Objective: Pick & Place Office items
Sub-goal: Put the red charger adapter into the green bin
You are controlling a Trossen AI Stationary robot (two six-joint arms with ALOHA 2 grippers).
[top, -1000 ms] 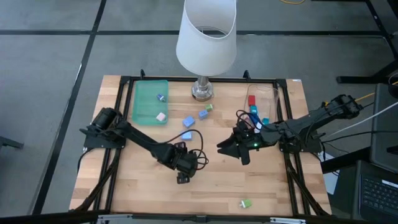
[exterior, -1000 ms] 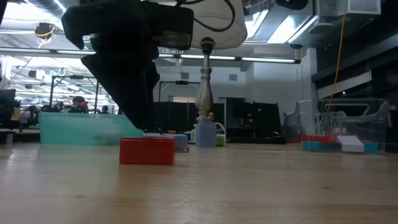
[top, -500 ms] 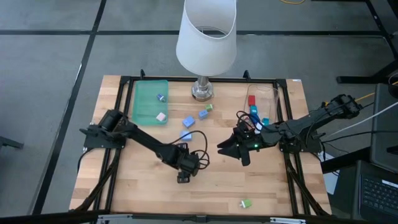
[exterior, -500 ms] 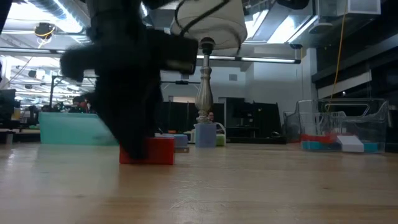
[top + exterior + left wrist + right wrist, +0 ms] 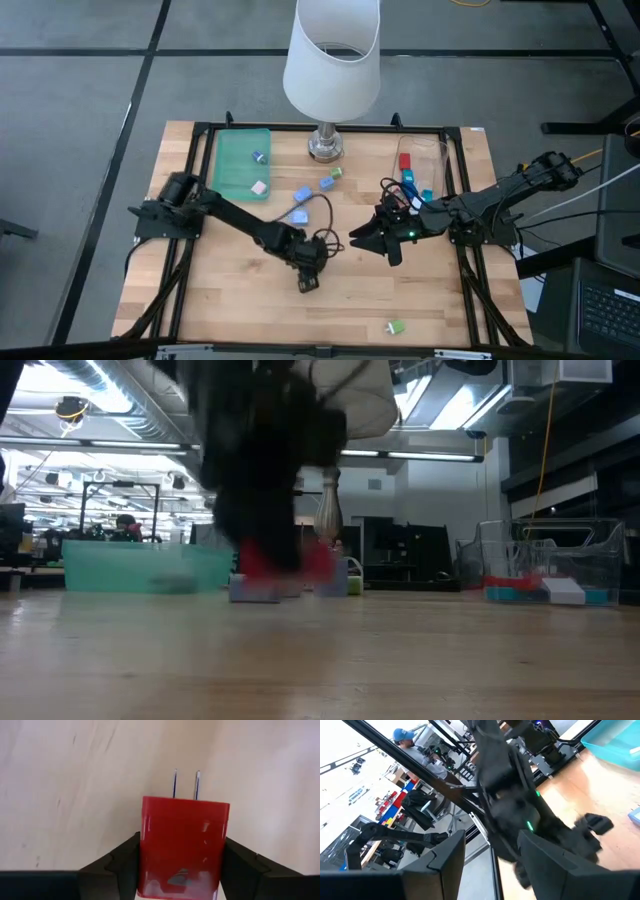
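Note:
My left gripper (image 5: 307,283) is at mid-table toward the near edge, pointing steeply down and shut on a red blocky piece (image 5: 182,845) with two metal prongs (image 5: 185,783). In the low view the red piece (image 5: 285,560) is blurred and appears just above the table. My right gripper (image 5: 355,240) hovers to the right of it, open, with nothing between its fingers (image 5: 445,862). Several small blue and green pieces (image 5: 303,194) lie on the wood behind the left gripper. One green piece (image 5: 397,327) lies near the front edge. My left gripper pinches the red piece by its two opposite side faces (image 5: 145,850), one finger (image 5: 120,862) on each side. The fingers come from above at a steep slant. The prongs point away from the wrist, and the piece appears lifted just clear of the table.
A flat green tray (image 5: 232,150) at the back left holds two small pieces. A clear bin (image 5: 425,152) at the back right holds red and blue pieces. A lamp's base (image 5: 325,147) stands at the back middle, its white shade (image 5: 332,50) overhanging.
My left gripper has come down onto the red piece, taken hold of it and moved toward the table's right edge, rolling a little. The red piece has left its spot on the table and travels with the gripper, now raised slightly.

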